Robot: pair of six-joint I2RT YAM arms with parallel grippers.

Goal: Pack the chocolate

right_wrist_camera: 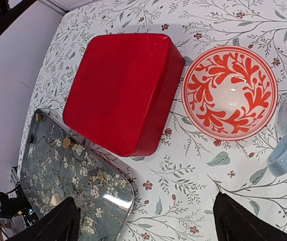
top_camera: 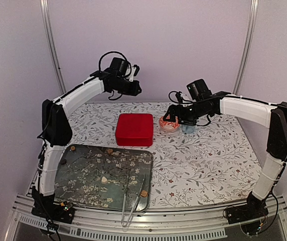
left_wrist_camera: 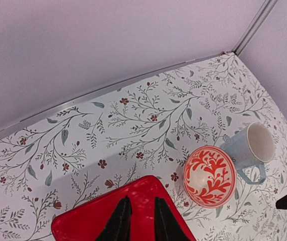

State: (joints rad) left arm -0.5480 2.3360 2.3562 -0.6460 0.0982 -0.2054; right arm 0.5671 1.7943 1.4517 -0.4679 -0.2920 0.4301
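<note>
A few small chocolate pieces lie scattered on the dark floral tray (top_camera: 83, 188): a caramel one (top_camera: 109, 150) by the far rim, a cream one (top_camera: 104, 179) in the middle, a brown one (top_camera: 144, 193) at the right. Some also show in the right wrist view (right_wrist_camera: 68, 142). A closed red box (top_camera: 134, 129) stands behind the tray. My left gripper (top_camera: 137, 86) hangs high above the box, its fingers (left_wrist_camera: 122, 218) a narrow gap apart and empty. My right gripper (right_wrist_camera: 146, 201) is wide open and empty, well above the table near the bowl.
A red-and-white patterned bowl (top_camera: 169, 123) and a pale blue mug (top_camera: 187, 128) stand right of the box, under the right wrist. Metal tongs (top_camera: 128, 203) lie across the tray's front right corner. The back wall is close behind.
</note>
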